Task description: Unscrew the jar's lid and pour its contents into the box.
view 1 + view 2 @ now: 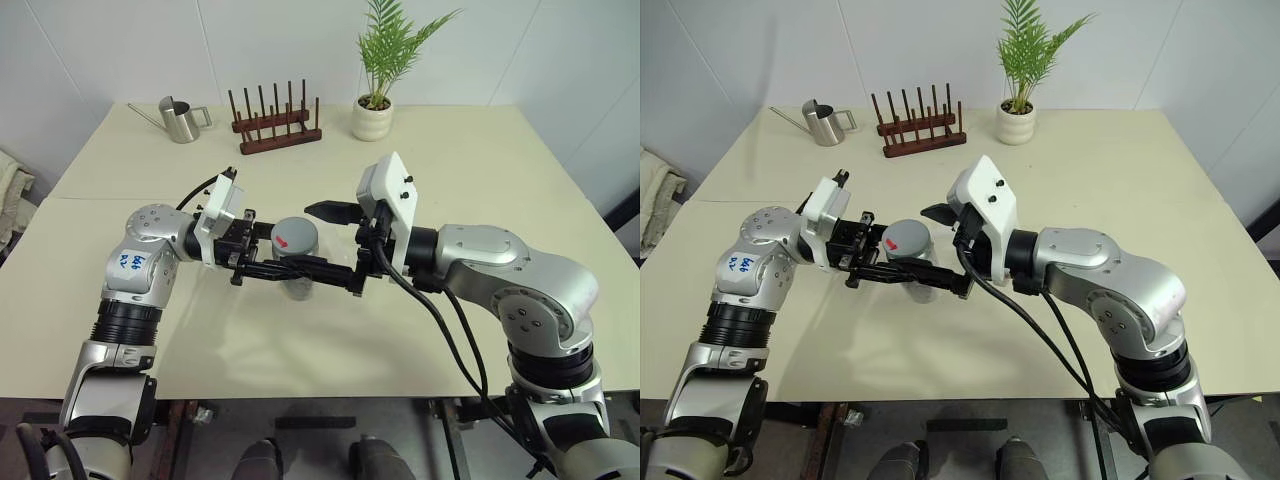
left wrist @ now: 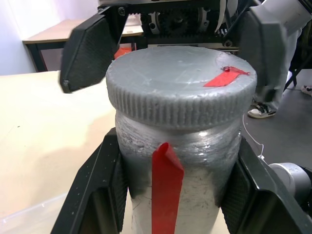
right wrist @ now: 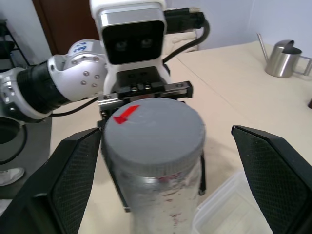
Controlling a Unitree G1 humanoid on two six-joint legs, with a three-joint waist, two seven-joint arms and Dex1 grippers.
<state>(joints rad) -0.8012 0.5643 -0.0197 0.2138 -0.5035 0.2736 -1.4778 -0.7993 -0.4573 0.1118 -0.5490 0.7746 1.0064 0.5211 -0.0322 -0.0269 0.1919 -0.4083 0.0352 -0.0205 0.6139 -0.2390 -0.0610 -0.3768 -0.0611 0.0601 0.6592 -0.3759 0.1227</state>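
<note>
I have the jar clenched in my left gripper, the two black fingers pressed on either side of its clear body just below the cap, holding it upright above the cream table, near the table's front edge. The lid is still screwed on, grey with a small red mark toward its 9 o'clock side in the head views. A red strip of the label runs down the jar's wall between my left fingers.

My right gripper stands wide open around the lid, one finger at about 1 o'clock of the cap and the other at about 5 o'clock, both apart from its ribbed rim and not touching it.

The box shows as a clear plastic corner on the table just below and beside the jar in the right wrist view.

At 11 o'clock across the table stands a steel watering can, at 12 a wooden rack, and at 1 a potted plant
</note>
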